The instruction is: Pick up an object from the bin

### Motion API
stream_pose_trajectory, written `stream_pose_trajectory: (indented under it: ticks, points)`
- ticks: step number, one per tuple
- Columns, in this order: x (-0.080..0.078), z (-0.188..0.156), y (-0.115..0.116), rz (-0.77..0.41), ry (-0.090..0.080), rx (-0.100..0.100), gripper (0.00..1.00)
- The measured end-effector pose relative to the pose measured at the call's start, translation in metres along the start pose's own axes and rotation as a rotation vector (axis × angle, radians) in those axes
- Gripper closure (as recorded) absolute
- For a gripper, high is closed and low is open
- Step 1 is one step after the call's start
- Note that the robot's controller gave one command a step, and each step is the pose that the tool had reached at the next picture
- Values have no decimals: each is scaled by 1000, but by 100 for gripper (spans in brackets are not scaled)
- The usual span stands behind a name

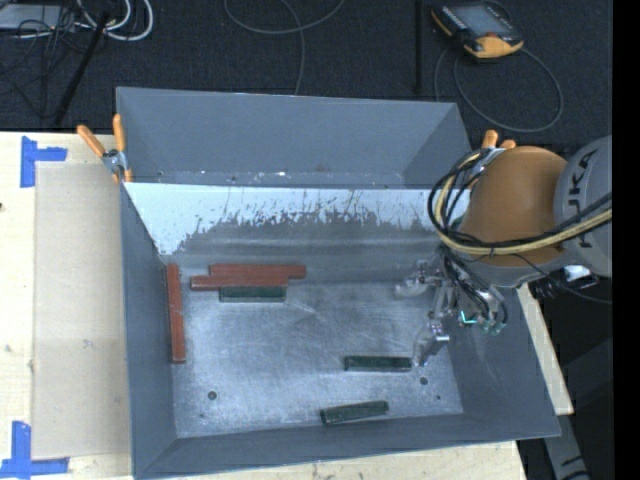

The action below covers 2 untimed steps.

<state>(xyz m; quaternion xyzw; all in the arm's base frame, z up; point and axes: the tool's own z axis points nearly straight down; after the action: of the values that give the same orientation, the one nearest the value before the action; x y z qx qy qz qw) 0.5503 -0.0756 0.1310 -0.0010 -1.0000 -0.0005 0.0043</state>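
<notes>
My gripper (426,315) hangs at the right side of the bin, low over the floor, open with nothing between its fingers. One metal fingertip (436,344) points down near the right end of a dark green flat bar (378,363), which lies level on the bin floor just left of and below it. The other fingertip (411,286) reaches leftward higher up. A second dark green bar (353,413) lies nearer the front wall, apart from the gripper.
At the back left, two red-brown bars (250,275) lie side by side with a dark green bar (252,293) against them. A long red-brown bar (176,313) runs along the left wall. The arm's orange cover and cables sit above the right rim.
</notes>
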Motion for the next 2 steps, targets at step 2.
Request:
stream_pose_trajectory:
  ticks: [2]
  points:
    - [15, 8, 23, 73, -7, 0, 0]
